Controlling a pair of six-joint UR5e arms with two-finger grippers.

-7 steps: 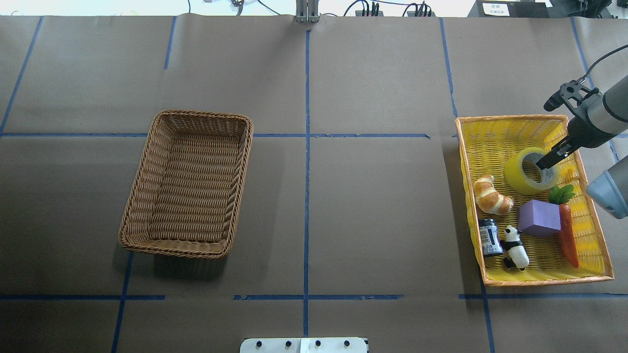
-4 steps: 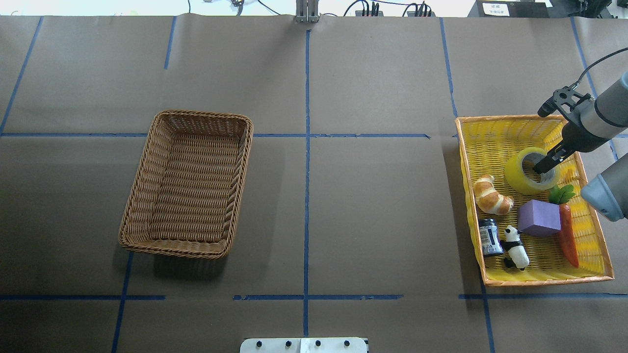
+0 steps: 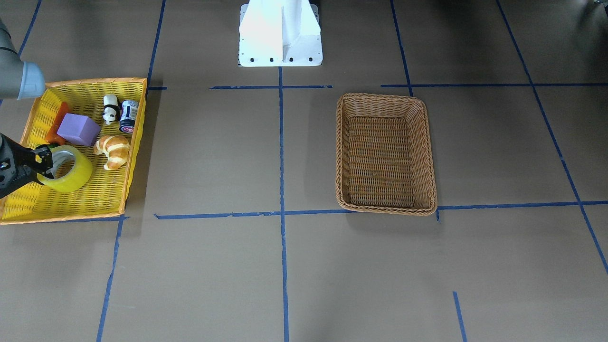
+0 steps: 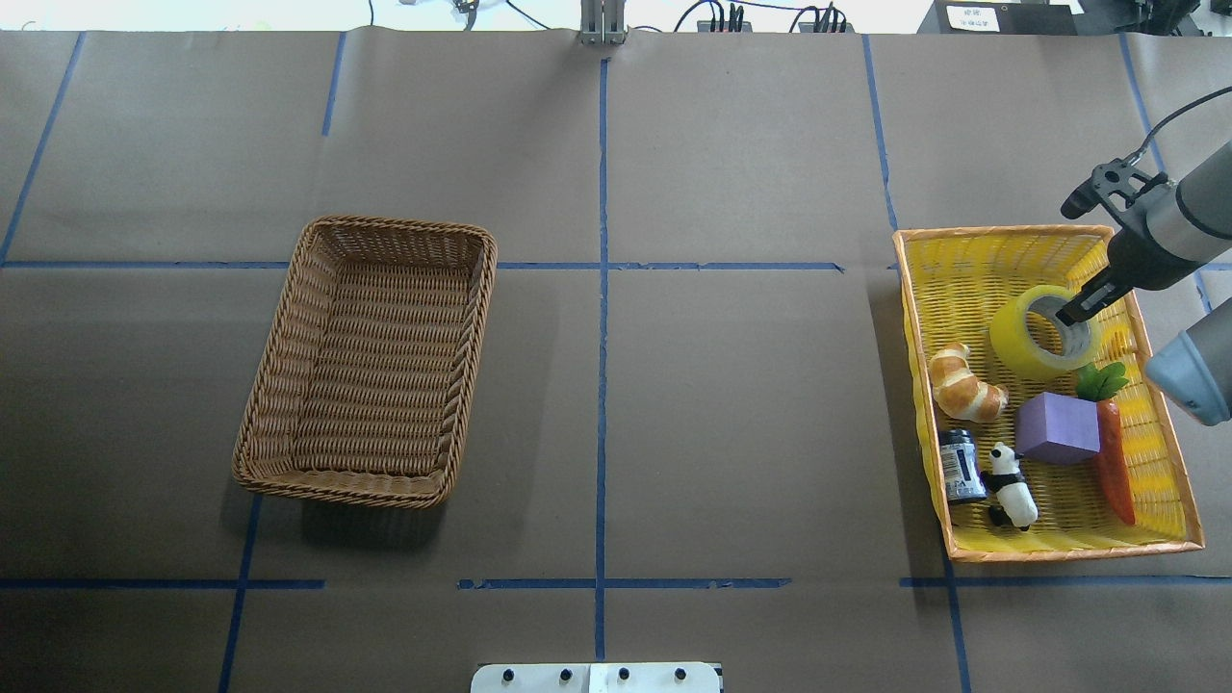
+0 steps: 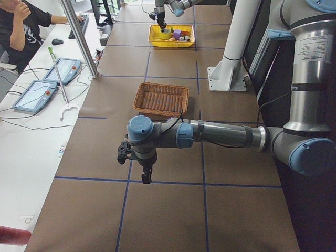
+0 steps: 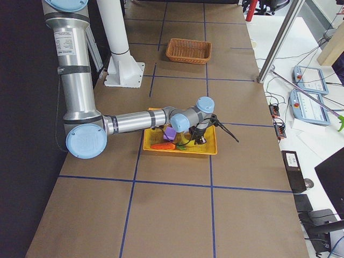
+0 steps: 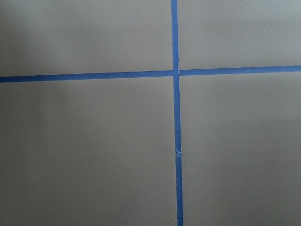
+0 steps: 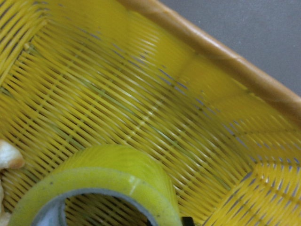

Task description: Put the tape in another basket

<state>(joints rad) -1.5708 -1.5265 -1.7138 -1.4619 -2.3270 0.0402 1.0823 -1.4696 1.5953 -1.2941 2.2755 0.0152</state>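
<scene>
The yellow tape (image 4: 1011,339) sits in the far part of the shallow yellow basket (image 4: 1059,551), tilted on its edge. My right gripper (image 4: 1070,313) reaches in from the right with one finger inside the ring, shut on the roll's wall. The tape also shows in the front view (image 3: 78,173) with the right gripper (image 3: 42,164) on its rim, and in the right wrist view (image 8: 117,165). The brown wicker basket (image 4: 289,385) stands empty at the table's left. My left gripper (image 5: 143,173) shows only in the left side view, over bare table; I cannot tell if it is open.
The yellow basket also holds a croissant (image 4: 962,385), a purple block (image 4: 1057,428), a carrot (image 4: 1115,462), a toy panda (image 4: 1011,486) and a small dark jar (image 4: 961,467). Blue tape lines cross the brown table cover.
My right wrist shifted slightly away and back. The tape moved a little toward the yellow basket's far side with the finger inside its ring.
</scene>
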